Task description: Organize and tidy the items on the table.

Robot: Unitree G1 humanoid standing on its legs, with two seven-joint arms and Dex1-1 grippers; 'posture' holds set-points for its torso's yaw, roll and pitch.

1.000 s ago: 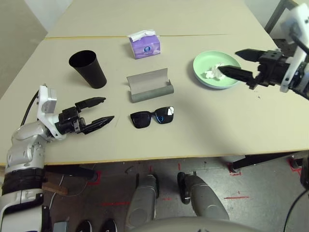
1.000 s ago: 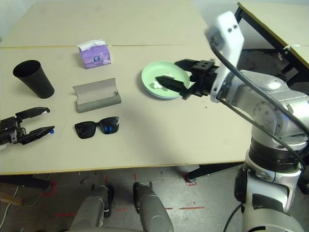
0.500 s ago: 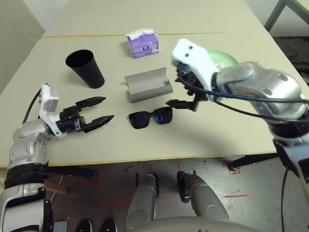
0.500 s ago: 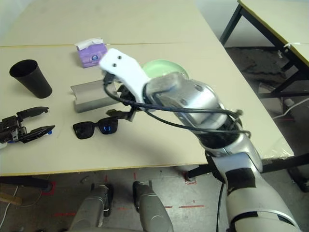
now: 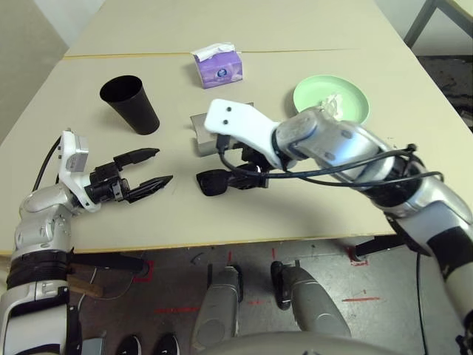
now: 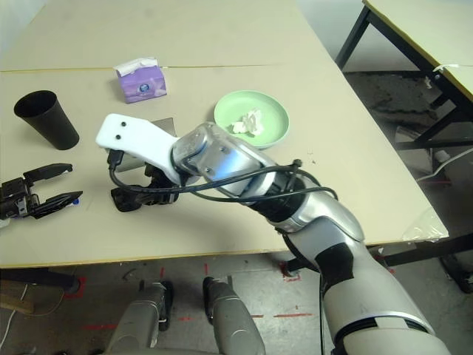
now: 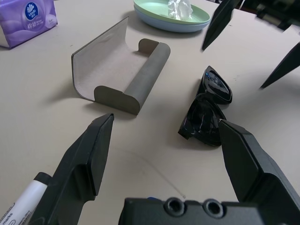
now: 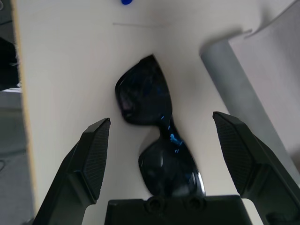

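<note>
At the centre of the left eye view, the black sunglasses (image 5: 214, 181) are lying beneath the right hand (image 8: 161, 140), its fingers spread wide and nothing held. The grey glasses case (image 7: 119, 75) is lying open just beside them, unfilled. At the upper right, the crumpled tissue (image 5: 330, 105) is sitting in the green plate (image 5: 310, 96). The left hand (image 5: 144, 170) is hanging wide and empty at the lower left. Most tidying is judged outstanding.

Head pair high over table (image 5: 310, 214) — wrist cameras close (sharing sunglasses (image 8: 157, 150))
</note>
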